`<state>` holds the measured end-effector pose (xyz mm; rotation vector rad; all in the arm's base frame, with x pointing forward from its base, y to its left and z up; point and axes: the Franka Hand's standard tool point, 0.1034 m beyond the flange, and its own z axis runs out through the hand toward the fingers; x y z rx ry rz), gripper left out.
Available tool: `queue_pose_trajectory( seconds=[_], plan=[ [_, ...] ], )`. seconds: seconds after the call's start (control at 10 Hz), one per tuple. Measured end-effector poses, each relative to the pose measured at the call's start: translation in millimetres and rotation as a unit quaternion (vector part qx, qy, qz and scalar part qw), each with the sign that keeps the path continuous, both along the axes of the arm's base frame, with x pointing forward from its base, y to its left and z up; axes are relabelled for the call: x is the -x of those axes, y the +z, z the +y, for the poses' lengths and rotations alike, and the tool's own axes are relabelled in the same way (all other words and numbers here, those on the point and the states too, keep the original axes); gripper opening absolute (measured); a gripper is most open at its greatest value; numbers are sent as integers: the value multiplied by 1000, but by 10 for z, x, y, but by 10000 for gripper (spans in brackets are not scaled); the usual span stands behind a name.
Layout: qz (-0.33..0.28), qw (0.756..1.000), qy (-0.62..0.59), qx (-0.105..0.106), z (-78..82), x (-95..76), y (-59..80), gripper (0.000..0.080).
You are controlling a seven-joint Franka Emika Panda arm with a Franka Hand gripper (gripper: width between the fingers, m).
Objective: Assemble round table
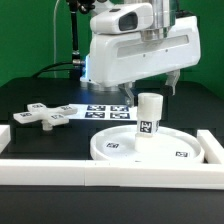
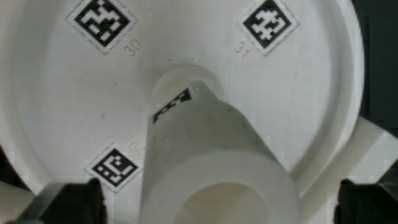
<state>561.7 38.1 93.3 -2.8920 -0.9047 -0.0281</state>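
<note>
The large rimmed disc [image 1: 120,148] lies flat on the table near the front rail. The short cylindrical leg [image 1: 148,115] stands upright on its central hub. My gripper [image 1: 152,88] hangs just above the leg's top and is open. In the wrist view the disc [image 2: 178,60] fills the frame and the leg [image 2: 210,150] rises toward the camera. My gripper [image 2: 217,205] has one dark fingertip [image 2: 71,205] on each side of the leg's top, with gaps, holding nothing. The cross-shaped foot [image 1: 45,115] lies flat at the exterior view's left.
The marker board [image 1: 105,110] lies behind the disc, under the arm. White border rails run along the front [image 1: 90,172] and the exterior view's right [image 1: 210,148]. The table is black.
</note>
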Motion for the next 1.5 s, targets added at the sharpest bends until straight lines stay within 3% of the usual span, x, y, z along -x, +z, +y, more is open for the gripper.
queue_pose_trajectory(
  seconds=[0.2,0.9,1.2,1.5],
  plan=[
    [-25,995,95,7,25,-51,-8,648],
    [-49,939,340,37,-26,-91,-61,648],
    [-44,888,454,58,28,-76,-126,648],
    [-38,825,559,73,-18,-73,-149,648]
  ],
)
